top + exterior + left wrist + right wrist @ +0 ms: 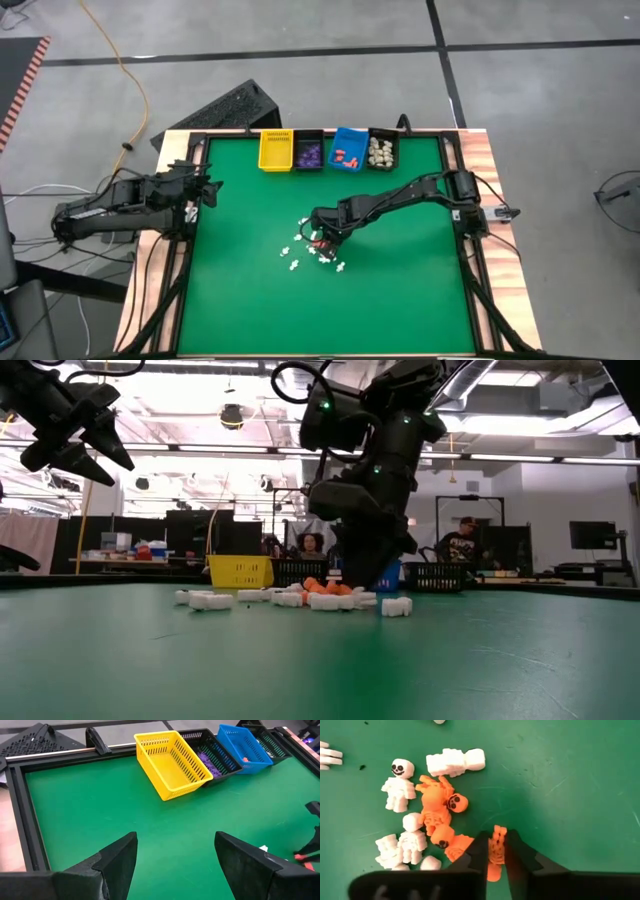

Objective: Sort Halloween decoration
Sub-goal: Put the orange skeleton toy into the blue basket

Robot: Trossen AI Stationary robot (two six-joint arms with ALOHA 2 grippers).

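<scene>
The Halloween decoration is a loose pile of tiny white and orange skeleton figures lying flat on the green mat near the table's middle. In the right wrist view, white figures and orange ones lie side by side. My right gripper is down at the pile's right edge, shut on one orange skeleton. In the low view it reaches the mat behind the pieces. My left gripper is open, raised over the mat's left edge, touching nothing. My right gripper pinches a single orange skeleton between its two fingers, gripping its sides. The fingers come from above, pointing down, and lie along the figure's length. The figure sits at mat level beside the other orange pieces; whether it is lifted I cannot tell.
Four bins stand in a row at the far edge: yellow, black holding purple pieces, blue holding orange pieces, black holding cream pieces. A black frame rims the mat. People sit in the room beyond the table.
</scene>
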